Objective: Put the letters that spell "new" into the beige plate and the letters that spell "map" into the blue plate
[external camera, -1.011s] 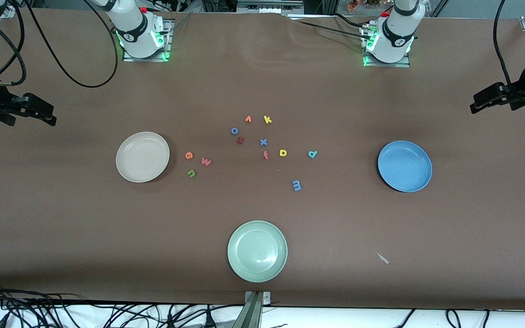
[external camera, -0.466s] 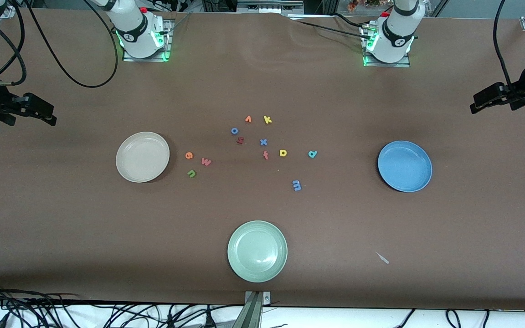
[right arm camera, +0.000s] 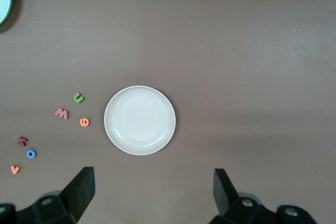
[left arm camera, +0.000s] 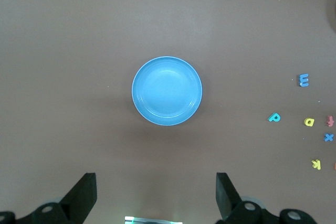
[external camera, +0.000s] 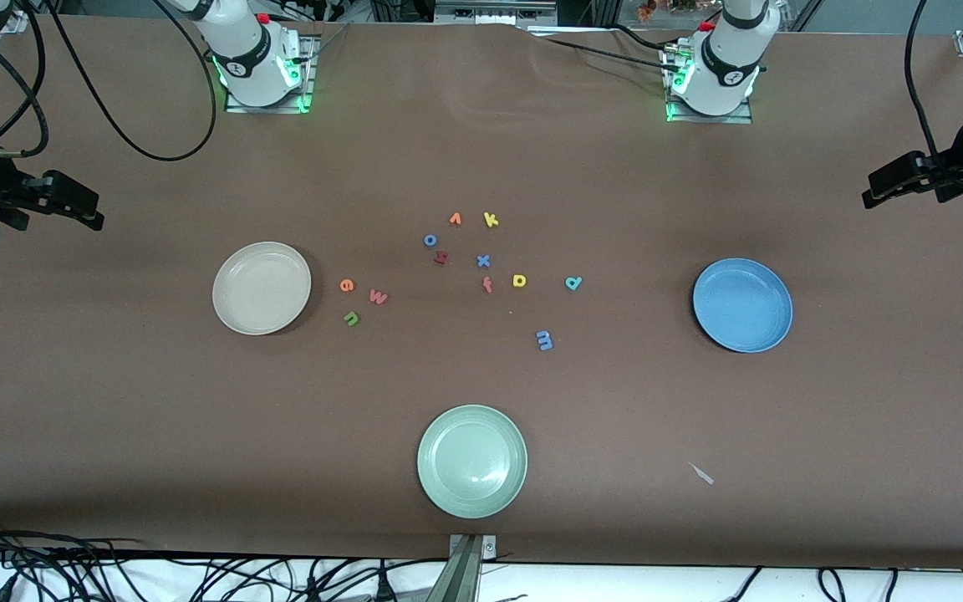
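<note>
Plainly, loose foam letters (external camera: 482, 261) read only singly: e, w, k, x.

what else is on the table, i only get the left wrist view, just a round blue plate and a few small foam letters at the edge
Observer: A round beige plate lies toward the right arm's end, nothing on it.
Operator: where are n e w
Observer: The green n, orange e and pinkish-red w lie clustered on the table beside that beige plate.
Operator: any third plate
Observer: Yes, a round pale green plate lies nearest the front camera.
Operator: right gripper busy
Observer: No, the right gripper hangs open over the table by the beige plate, holding nothing.
</note>
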{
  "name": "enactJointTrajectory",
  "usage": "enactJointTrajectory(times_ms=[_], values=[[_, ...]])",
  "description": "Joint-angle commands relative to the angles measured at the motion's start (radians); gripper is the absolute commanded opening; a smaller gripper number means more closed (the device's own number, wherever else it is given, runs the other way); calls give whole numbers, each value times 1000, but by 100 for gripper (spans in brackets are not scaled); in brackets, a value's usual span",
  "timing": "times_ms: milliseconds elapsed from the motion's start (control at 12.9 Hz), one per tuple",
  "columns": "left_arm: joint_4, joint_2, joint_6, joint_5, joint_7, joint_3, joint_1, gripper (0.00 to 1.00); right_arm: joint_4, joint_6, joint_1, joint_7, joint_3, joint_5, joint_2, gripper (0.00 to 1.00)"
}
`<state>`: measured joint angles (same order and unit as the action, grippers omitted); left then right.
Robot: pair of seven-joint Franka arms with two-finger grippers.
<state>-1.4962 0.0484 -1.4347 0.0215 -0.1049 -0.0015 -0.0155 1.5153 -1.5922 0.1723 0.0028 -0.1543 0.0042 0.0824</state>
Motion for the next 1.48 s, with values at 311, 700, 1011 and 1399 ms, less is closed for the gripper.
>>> enactJointTrajectory(times_ms=[311, 700, 1011, 1399], values=[[-1, -1, -9, 14, 5, 0, 0, 100, -6, 12, 1, 14, 1, 6, -4, 100], [11, 34, -7, 15, 2, 5, -4, 100, -6, 11, 1, 14, 1, 6, -3, 100], [10, 142, -6, 26, 4, -2, 14, 100, -6, 11, 1, 14, 1, 6, -3, 100], [-12, 249, -116, 35, -1, -34, 120, 100, -10, 0, 1, 0, 2, 6, 5, 100]])
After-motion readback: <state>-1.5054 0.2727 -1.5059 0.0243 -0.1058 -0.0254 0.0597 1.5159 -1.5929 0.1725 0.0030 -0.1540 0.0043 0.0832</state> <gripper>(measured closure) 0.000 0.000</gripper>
